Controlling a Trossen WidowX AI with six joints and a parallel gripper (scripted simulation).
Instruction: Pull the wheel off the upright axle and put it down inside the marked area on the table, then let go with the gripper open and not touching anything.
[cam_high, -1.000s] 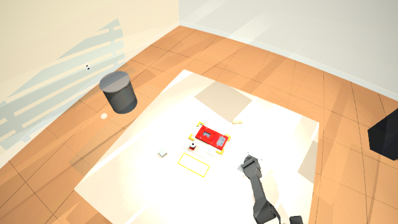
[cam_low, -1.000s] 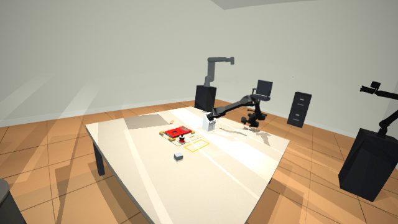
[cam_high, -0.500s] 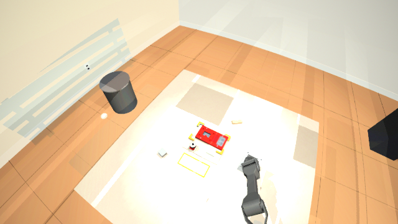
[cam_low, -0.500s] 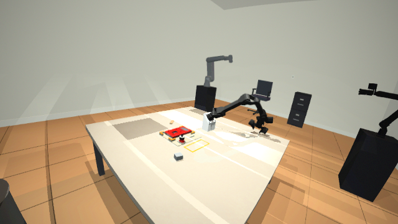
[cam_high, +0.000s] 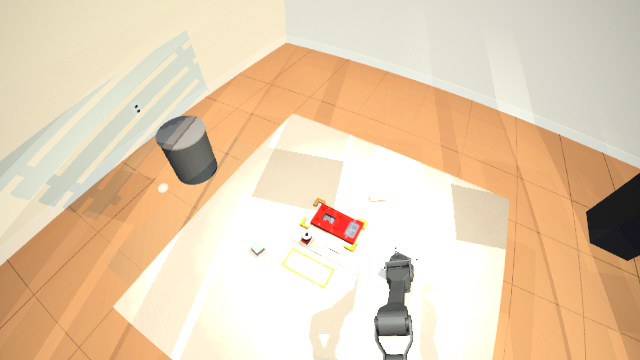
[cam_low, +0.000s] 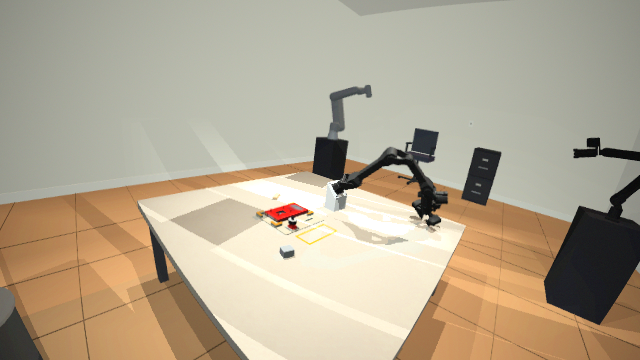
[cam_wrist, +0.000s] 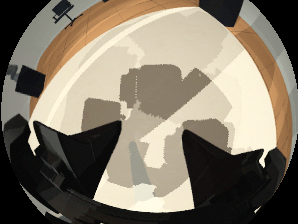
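The small dark wheel sits on the upright axle, which has a red base, beside the red plate; the details are too small to tell. The marked area is a yellow outlined rectangle on the table, close to the wheel, with nothing inside it. My gripper is open and empty. It hangs low over the table's far right part in the exterior view, well away from wheel and outline. It is out of frame in the top view. The wrist view shows only tabletop and shadows between the fingers.
The red plate lies among yellow corner pieces just behind the wheel. A grey block lies to one side of the outline. A small tan piece lies beyond the plate. My arm's white base stands on the table.
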